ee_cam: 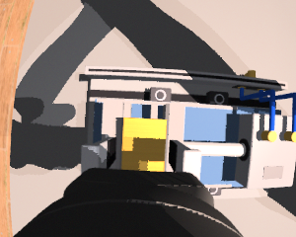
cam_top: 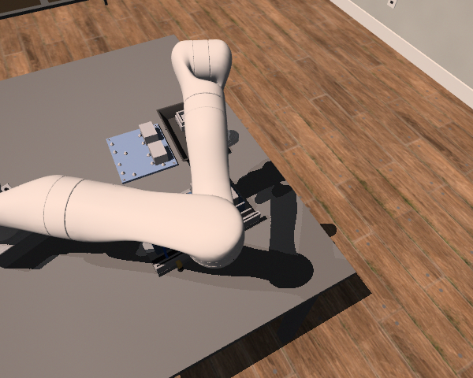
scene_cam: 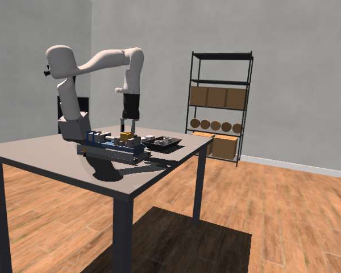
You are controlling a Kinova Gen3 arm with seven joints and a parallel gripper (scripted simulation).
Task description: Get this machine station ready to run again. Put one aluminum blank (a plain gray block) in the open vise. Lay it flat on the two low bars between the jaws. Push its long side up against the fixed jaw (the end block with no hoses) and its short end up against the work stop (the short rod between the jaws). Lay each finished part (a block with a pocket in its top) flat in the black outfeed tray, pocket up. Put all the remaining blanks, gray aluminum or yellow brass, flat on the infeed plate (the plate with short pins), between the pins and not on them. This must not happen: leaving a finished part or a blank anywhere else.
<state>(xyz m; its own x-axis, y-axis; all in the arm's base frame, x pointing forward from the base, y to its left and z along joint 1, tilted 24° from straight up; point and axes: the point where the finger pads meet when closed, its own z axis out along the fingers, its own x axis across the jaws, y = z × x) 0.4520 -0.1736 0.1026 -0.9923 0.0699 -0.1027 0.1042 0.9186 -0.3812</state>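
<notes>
A yellow brass blank (scene_cam: 126,136) (ee_cam: 144,129) is at the vise (scene_cam: 108,150) (ee_cam: 204,123), between the jaws in the wrist view and standing above them in the exterior view. Its seating on the bars is hidden. My gripper (scene_cam: 128,130) (ee_cam: 142,149) is open, its fingers on either side of the blank in the wrist view, with nothing gripped. Two gray blanks (cam_top: 148,131) (cam_top: 158,151) lie at one side of the blue infeed plate (cam_top: 135,165). The black outfeed tray (cam_top: 170,131) (scene_cam: 149,145) holds two pocketed parts (scene_cam: 167,139) (scene_cam: 158,142); the arm partly hides it in the top view.
The hose end block (scene_cam: 98,136) (ee_cam: 268,160) carries blue hoses (ee_cam: 272,111) with brass fittings. A rod (ee_cam: 219,149) runs from it to the moving jaw. The arm (cam_top: 147,215) covers most of the vise in the top view. The infeed plate has several short pins.
</notes>
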